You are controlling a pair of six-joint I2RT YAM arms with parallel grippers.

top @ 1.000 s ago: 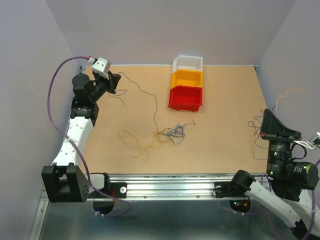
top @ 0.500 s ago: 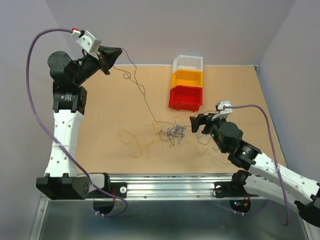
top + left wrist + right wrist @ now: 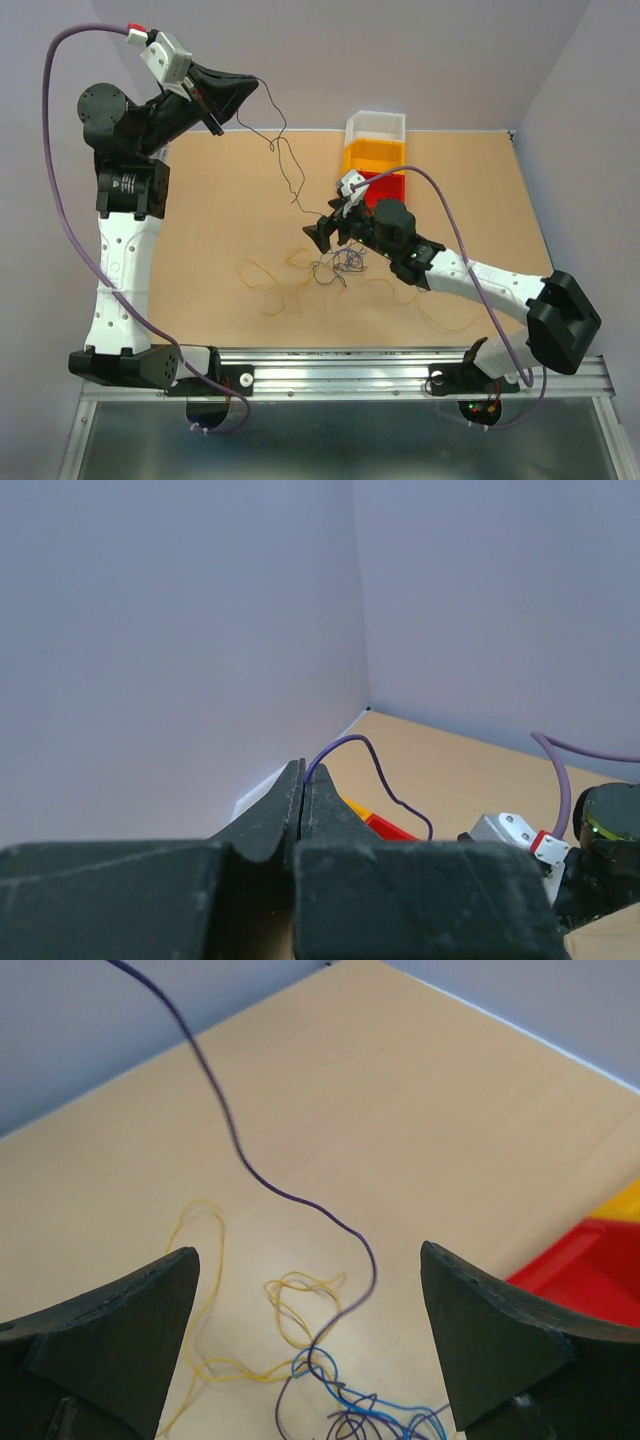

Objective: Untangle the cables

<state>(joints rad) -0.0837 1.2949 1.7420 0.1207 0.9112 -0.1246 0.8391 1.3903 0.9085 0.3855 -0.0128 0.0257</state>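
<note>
The cables lie as a blue and purple tangle (image 3: 340, 265) mid-table, with yellow loops (image 3: 268, 282) spread to its left. One dark purple cable (image 3: 288, 172) rises from the tangle to my left gripper (image 3: 252, 86), which is raised high at the back left and shut on its end (image 3: 345, 742). In the left wrist view the left gripper (image 3: 302, 778) has its jaws pressed together on that cable. My right gripper (image 3: 322, 230) hovers well above the tangle. Its jaws (image 3: 308, 1252) stand wide open and hold nothing. The purple cable (image 3: 235, 1130) runs between them, down to the tangle (image 3: 350, 1410).
Three stacked bins, white (image 3: 375, 125), yellow (image 3: 373, 157) and red (image 3: 370, 197), stand at the back centre, close behind the right wrist. A thin yellow wire (image 3: 440, 318) lies under the right forearm. Walls close in the table at the back and on both sides.
My right arm swung in from the right edge to above the tangle, its jaws now open. My left arm rose, lifting the purple cable off the table.
</note>
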